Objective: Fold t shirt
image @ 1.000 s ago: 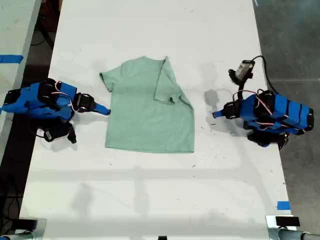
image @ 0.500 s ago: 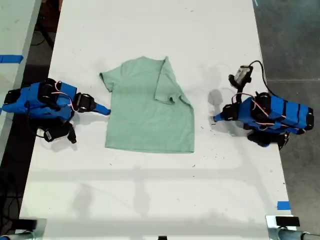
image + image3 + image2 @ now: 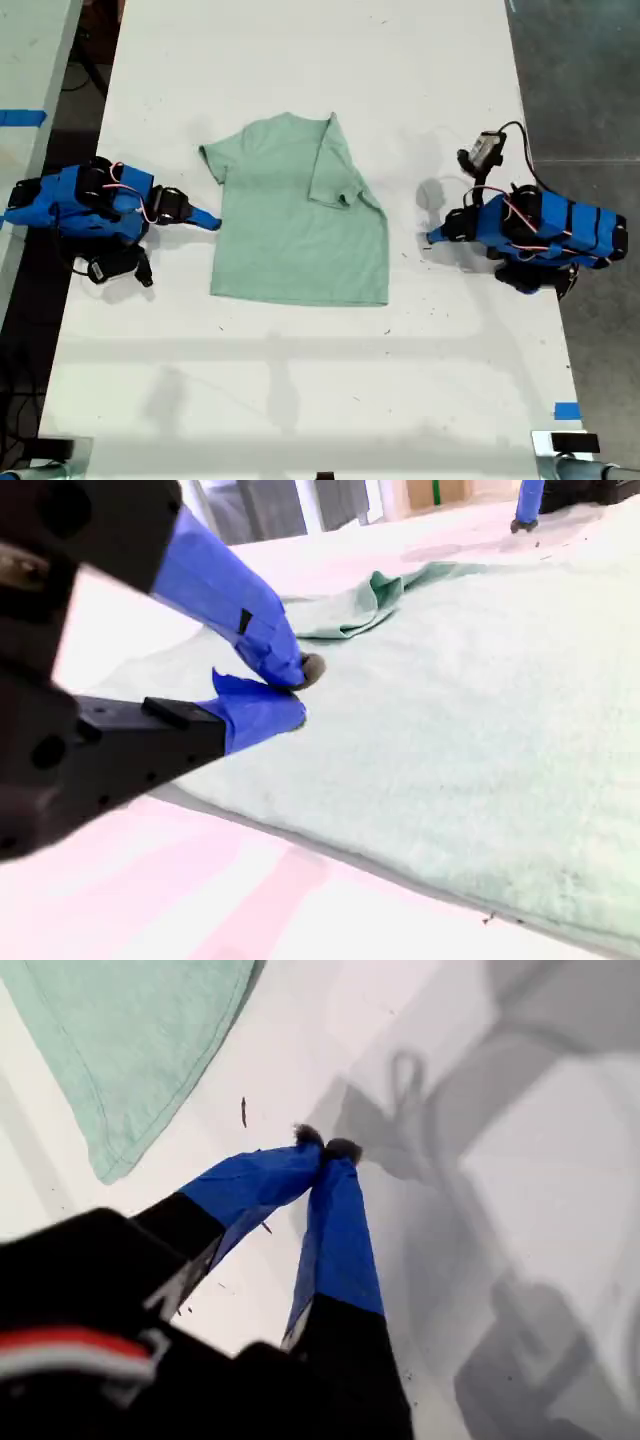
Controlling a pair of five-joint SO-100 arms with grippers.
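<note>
The pale mint-green t shirt (image 3: 290,230) lies flat mid-table, and its sleeve (image 3: 335,165) on the exterior view's right is folded in over the body. My first gripper (image 3: 432,237) is shut over bare table a short way off the shirt's edge on the exterior view's right. In the first wrist view its blue fingertips (image 3: 322,1145) meet with nothing between them, and a shirt corner (image 3: 130,1040) lies beyond. My second gripper (image 3: 212,222) sits at the shirt's edge on the exterior view's left. It (image 3: 295,692) is shut just over the cloth (image 3: 480,730).
The white table (image 3: 300,380) ends in dark floor (image 3: 590,80) on the exterior view's right. A second table with blue tape (image 3: 20,117) stands at that view's left. Another blue tape piece (image 3: 566,410) marks the near corner on that view's right.
The first arm has drawn back slightly and lowered its gripper toward the table since a second ago. The shirt and the second arm have not moved.
</note>
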